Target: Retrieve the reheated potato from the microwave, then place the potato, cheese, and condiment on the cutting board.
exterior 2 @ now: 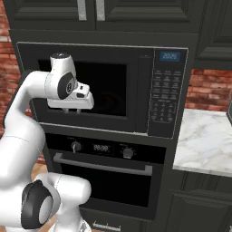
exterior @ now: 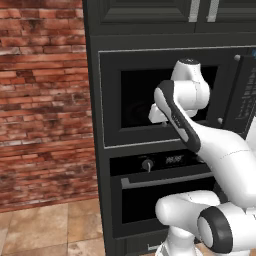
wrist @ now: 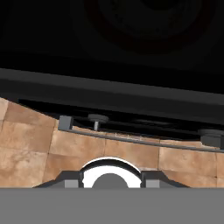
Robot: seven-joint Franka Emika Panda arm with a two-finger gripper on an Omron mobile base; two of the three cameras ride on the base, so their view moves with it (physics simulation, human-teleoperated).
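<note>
The microwave (exterior 2: 102, 88) is the largest item before me: a built-in black unit with a dark glass door (exterior 2: 97, 88) that stands closed, with a button panel (exterior 2: 166, 93) at its right. Below it sits the black oven (exterior 2: 105, 170) with a bar handle (exterior 2: 102, 166) and knobs. A pale marble counter (exterior 2: 206, 145) lies well to the right.

My hand is raised in front of the lower left part of the door glass. My fingers (exterior 2: 72, 110) point downward and are open, with nothing between them.

The potato is not visible to me; I judge it to be behind the dark glass. Cheese, condiment and cutting board are likewise not located from here.

Risks, as I judge them:
- The door must come open first. With my fingers open and held at the glass, not at the door's edge, a push here could press on the pane without opening it.
- My forearm (exterior: 182, 125) crosses the door face; a swinging door could strike it.
- My hand is just above the oven's control strip (exterior 2: 102, 148), so a descent could knock a knob.
</note>
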